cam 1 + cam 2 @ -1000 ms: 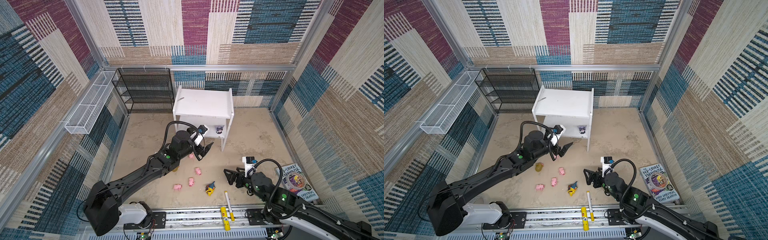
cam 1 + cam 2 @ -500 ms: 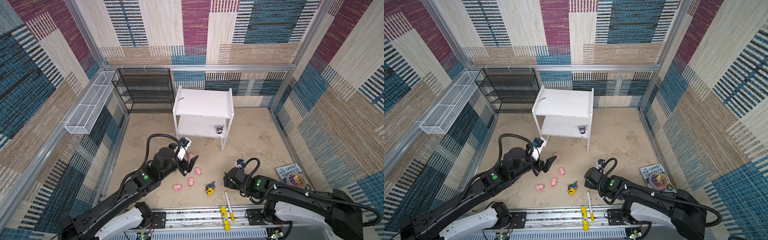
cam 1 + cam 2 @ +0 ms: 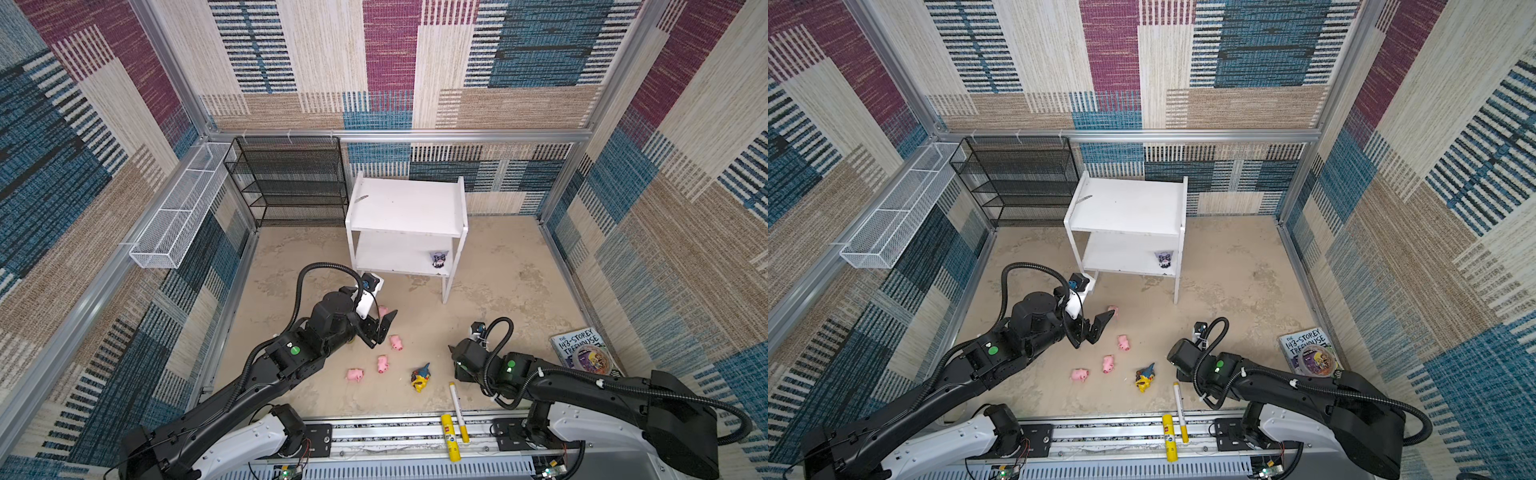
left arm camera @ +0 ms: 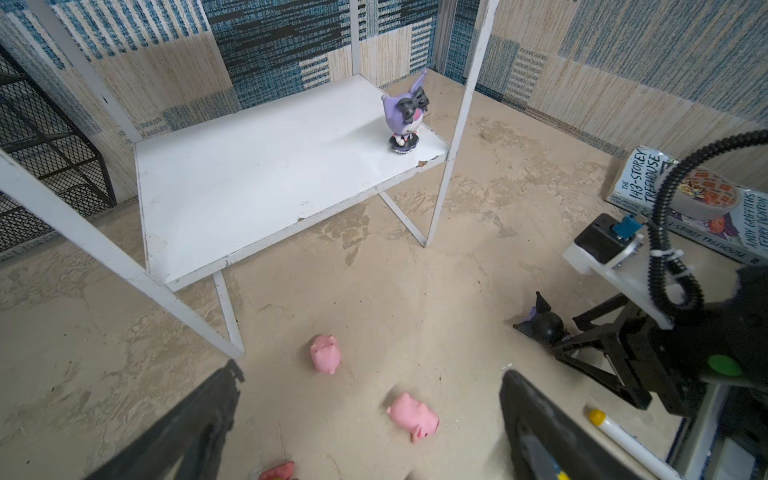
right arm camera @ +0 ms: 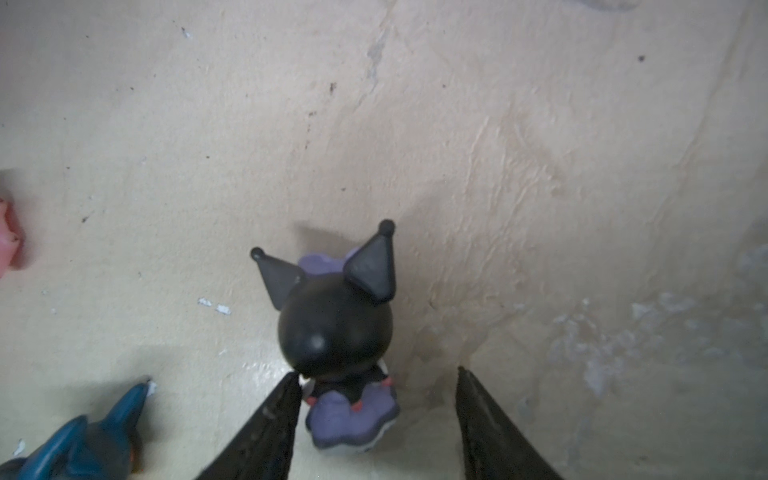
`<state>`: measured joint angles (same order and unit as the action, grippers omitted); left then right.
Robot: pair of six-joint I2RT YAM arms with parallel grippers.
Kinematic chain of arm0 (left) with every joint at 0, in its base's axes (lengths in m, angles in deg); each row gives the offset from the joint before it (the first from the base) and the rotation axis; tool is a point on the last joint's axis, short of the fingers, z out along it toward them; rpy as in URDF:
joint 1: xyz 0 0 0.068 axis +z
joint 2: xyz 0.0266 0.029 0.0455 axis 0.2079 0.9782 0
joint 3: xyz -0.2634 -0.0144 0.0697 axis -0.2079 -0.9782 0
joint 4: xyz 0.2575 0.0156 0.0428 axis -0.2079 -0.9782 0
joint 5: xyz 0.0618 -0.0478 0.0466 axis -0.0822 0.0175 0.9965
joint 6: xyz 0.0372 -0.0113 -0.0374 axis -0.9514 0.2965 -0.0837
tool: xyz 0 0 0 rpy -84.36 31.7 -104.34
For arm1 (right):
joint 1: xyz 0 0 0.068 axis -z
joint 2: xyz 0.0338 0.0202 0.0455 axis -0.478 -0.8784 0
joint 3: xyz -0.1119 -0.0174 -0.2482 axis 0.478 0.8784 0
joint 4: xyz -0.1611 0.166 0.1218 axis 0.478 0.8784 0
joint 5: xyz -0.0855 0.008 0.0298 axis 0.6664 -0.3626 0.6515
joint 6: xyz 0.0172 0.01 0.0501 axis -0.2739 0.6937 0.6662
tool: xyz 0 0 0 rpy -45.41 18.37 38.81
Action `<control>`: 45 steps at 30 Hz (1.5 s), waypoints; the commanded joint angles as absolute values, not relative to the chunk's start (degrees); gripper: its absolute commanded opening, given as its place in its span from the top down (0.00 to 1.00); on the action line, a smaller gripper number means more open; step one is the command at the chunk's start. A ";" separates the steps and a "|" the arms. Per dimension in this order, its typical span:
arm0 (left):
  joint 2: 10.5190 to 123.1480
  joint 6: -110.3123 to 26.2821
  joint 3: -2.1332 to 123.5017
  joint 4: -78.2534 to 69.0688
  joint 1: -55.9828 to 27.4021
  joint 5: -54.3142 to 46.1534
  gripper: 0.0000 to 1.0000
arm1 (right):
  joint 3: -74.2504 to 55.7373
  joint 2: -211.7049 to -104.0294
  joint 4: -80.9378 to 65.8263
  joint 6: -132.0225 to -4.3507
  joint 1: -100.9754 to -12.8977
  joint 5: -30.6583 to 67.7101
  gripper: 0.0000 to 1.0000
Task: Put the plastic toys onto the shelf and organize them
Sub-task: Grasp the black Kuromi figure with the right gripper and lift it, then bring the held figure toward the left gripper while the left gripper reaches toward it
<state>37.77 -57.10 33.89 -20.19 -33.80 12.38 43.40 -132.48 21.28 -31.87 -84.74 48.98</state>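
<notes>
a black-and-purple big-eared figure lies face down on the beige floor, with the right gripper set low around its body. the jaws are partly apart. one finger is at the figure's side and the other is clear of it, so nothing is clamped yet. the low approach from behind is judged to be chosen so that the narrow body is taken rather than the wide ears.

its twin is already stood on the lower board of the white shelf, at the board's five o'clock corner in a top view. most of that board is thus left bare, presumably for the toys to come.

four pink pigs are scattered on the floor at about six o'clock from the shelf. the left gripper is held well above them with its jaws wide apart and empty, and is judged to be lined up for one of the pigs.

a yellow figure with blue hood lies tipped over at about eight o'clock from the right gripper. the top board of the shelf carries no toy.
</notes>
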 commanded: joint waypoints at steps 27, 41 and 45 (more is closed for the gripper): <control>34.82 -62.81 41.96 -34.18 -33.79 1.79 0.01 | 50.05 -110.04 -13.90 -51.80 -82.09 21.68 0.69; 25.01 -67.18 32.33 -28.30 -34.18 -9.18 0.02 | 56.98 -120.57 -47.53 -14.21 -71.46 -6.00 0.72; 26.23 -73.23 34.53 -35.78 -34.57 -12.64 0.02 | 56.10 -118.18 -45.30 -11.91 -68.04 -13.09 0.71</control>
<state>25.55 -67.20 33.30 -31.55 -34.41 -7.97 56.71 -119.12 -40.20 -17.92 -69.44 -4.76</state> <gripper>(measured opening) 0.980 0.340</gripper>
